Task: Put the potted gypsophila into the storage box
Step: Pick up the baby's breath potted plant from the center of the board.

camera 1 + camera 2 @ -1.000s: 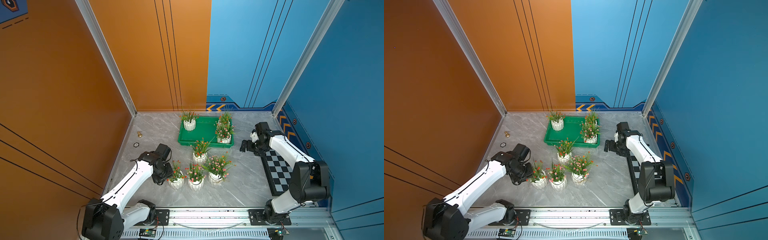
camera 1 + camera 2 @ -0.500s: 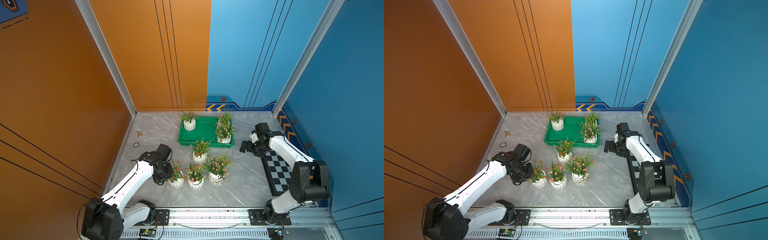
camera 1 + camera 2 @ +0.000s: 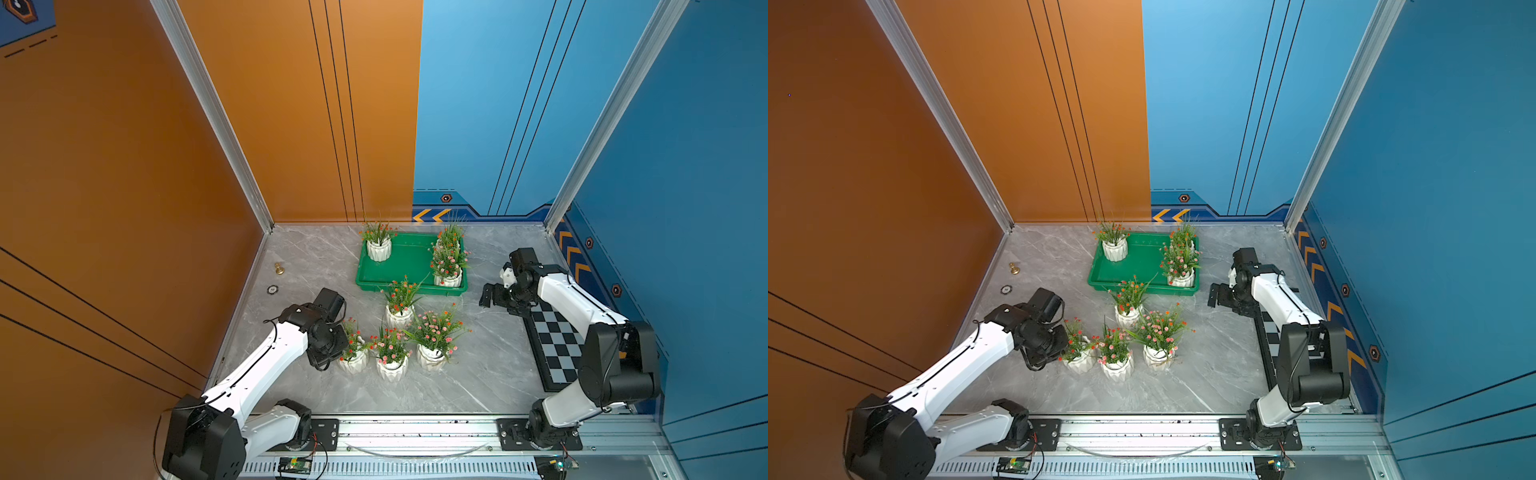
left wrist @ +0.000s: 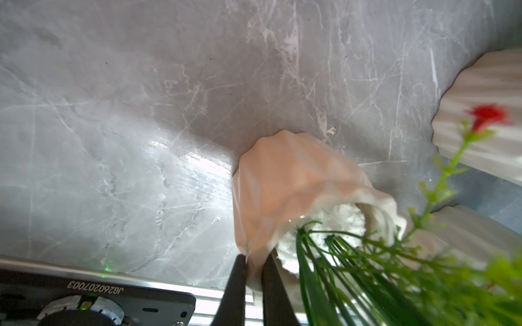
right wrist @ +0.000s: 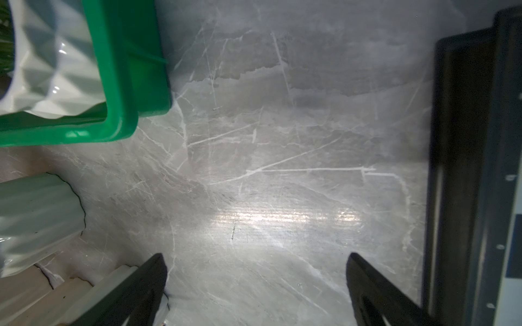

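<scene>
The green storage box (image 3: 407,288) (image 3: 1142,287) lies at the back of the table and holds three potted gypsophila, one in its far left corner (image 3: 378,250). Several more pots stand in front of it. The leftmost of these (image 3: 354,362) (image 4: 282,183) has its rim wall pinched between the shut jaws of my left gripper (image 4: 255,261) (image 3: 336,353), one finger inside the pot and one outside. The pot still rests on the table. My right gripper (image 5: 255,271) (image 3: 492,295) is open over bare table, right of the box's near corner (image 5: 124,124).
A black-and-grey checkered board (image 3: 557,349) lies along the right wall under my right arm. A small brass knob (image 3: 279,269) and a round ring (image 3: 272,289) sit near the left wall. Neighbouring pots (image 3: 392,368) (image 3: 431,358) stand close beside the held one.
My left gripper's jaws have closed onto the rim of the leftmost pot. The right arm has not moved.
</scene>
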{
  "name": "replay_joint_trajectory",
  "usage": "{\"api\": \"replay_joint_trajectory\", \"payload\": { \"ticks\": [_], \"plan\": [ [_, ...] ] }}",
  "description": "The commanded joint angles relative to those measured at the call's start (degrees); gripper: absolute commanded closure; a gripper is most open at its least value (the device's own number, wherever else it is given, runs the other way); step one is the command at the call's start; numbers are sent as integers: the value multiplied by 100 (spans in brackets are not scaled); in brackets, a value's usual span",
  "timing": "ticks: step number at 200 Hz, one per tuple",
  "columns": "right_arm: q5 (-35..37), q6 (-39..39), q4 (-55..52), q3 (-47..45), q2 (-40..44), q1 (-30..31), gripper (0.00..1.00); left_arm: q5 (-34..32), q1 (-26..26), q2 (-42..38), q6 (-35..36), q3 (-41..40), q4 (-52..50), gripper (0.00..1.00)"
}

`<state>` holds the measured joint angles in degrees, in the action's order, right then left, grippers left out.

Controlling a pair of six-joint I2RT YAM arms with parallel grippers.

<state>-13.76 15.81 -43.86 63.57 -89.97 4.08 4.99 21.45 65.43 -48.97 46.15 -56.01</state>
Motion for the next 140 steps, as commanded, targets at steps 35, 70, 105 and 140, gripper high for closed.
{"api": "replay_joint_trajectory", "payload": {
  "ticks": [35, 70, 105, 140],
  "plan": [
    [-54, -87, 54, -74, 182, -45, 0, -189, 6, 53, 102, 139, -152, 100],
    [-67, -95, 44, -42, 183, -65, 0, -217, -92, 67, 211, 305, -165, 100],
    [-107, -95, 44, -11, 173, -82, 0, -175, -267, 91, 347, 445, -169, 100],
    [-264, -129, 44, 41, 164, -82, 0, -147, -463, 110, 482, 654, -172, 100]
  ]
}}
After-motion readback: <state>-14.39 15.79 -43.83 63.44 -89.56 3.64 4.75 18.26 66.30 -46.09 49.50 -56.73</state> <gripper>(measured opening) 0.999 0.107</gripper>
